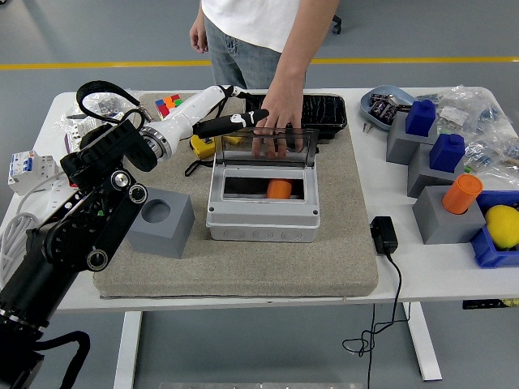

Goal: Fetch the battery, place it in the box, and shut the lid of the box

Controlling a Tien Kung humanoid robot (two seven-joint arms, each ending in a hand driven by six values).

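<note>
The grey box [262, 217] sits mid-mat with its clear lid [263, 147] standing upright at the back. An orange battery [279, 189] lies inside the box. My left hand [237, 121] reaches in low from the left, fingers stretched flat and pointing right, just behind the lid's top left corner; it holds nothing. A person's hand [276, 121] reaches down behind the lid, fingers showing through it. A second orange cylinder [462, 193] stands in a grey block at the right. My right hand is out of view.
A grey block with a hole [160, 221] stands left of the box. A yellow tape measure [202, 144], a black tray [326, 109] and a colour cube [168, 104] lie behind. A black power adapter [383, 235], blue-topped blocks [422, 117] and a lemon [503, 225] are at the right.
</note>
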